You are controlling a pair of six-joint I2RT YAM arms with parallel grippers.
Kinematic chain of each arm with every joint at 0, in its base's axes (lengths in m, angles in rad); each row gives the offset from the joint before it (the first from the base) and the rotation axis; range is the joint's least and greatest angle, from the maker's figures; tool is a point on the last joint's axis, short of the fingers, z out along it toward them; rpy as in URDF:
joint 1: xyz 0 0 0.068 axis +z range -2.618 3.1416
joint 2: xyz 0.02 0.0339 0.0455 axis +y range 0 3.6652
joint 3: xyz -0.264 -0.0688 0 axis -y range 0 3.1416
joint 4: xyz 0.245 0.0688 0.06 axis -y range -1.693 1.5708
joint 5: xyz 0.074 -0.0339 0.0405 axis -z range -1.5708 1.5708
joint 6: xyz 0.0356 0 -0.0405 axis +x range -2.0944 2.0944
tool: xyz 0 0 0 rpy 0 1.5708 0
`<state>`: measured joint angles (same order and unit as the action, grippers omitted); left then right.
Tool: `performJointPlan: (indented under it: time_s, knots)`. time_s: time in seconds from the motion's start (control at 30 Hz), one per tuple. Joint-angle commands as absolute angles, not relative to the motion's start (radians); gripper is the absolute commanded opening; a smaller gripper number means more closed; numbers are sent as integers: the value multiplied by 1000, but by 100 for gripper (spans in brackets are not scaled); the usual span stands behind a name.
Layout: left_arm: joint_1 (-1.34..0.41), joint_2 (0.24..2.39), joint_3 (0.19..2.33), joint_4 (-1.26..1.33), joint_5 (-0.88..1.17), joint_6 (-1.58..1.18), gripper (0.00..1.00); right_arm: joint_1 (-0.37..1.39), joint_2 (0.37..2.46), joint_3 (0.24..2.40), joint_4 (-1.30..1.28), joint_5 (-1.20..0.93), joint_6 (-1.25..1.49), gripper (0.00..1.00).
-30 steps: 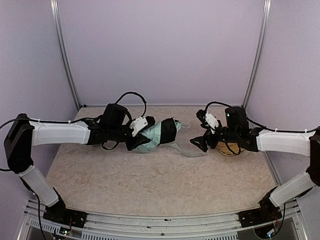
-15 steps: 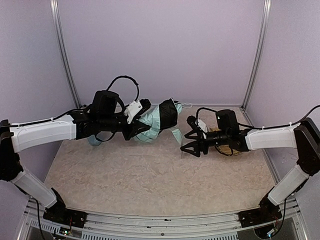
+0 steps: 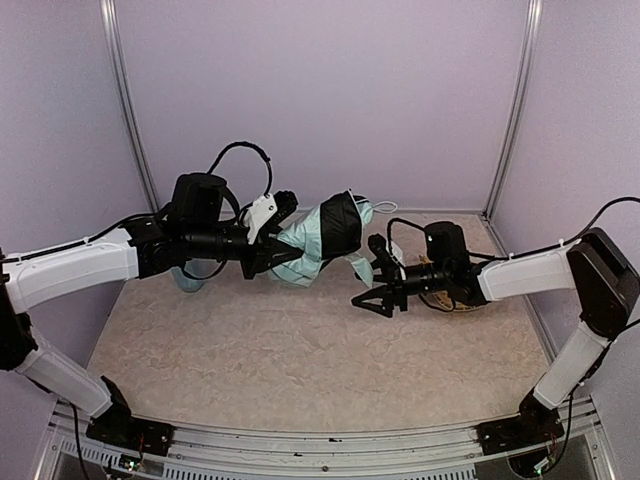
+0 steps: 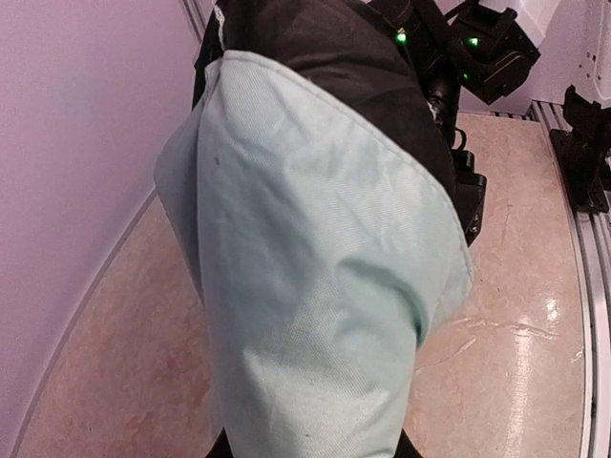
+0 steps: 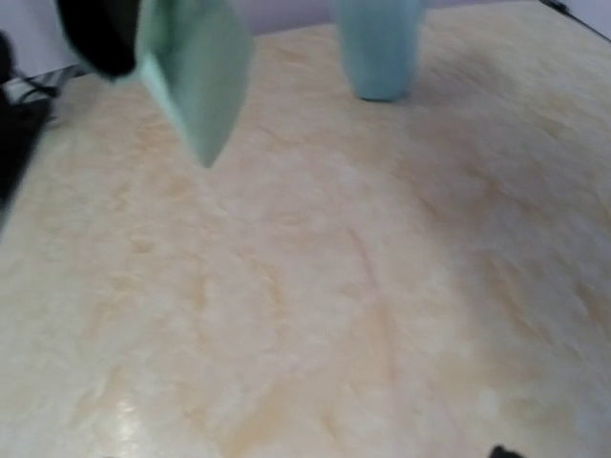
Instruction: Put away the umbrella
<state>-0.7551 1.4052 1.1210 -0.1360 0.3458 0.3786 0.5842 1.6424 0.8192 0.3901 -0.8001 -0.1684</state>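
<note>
The left gripper (image 3: pixel 272 250) clamps its jaws on the folded umbrella of pale mint-green fabric with black underside (image 3: pixel 318 238), which juts out ahead of the jaws, lifted off the beige marbled table (image 3: pixel 300 370). The right gripper (image 3: pixel 372 300) holds its 2 jaws spread with nothing between them, just below the umbrella's far end. A light blue cup (image 5: pixel 380 48) stands well ahead of the right jaws; a woven straw tray (image 3: pixel 465 300) lies behind them
</note>
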Motion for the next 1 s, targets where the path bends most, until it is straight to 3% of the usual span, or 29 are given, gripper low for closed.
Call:
performJointPlan:
  time_s: [0.0, 0.27, 0.57, 0.77, 0.97]
  knots:
    - [-758, 1336, 1124, -99, 483, 446, 0, 581, 1623, 819, 390, -933, -241, 84]
    - [-743, 1325, 1127, -163, 514, 510, 0, 566, 1581, 824, 239, -1052, -348, 86]
    - [-741, 1323, 1129, -151, 525, 521, 0, 572, 1621, 850, 264, -1240, -265, 71]
    - [-738, 1325, 1125, -156, 523, 524, 0, 589, 1584, 877, 158, -1229, -330, 70]
    - [-726, 1335, 1139, -153, 518, 511, 0, 615, 1554, 880, 132, -1222, -325, 39]
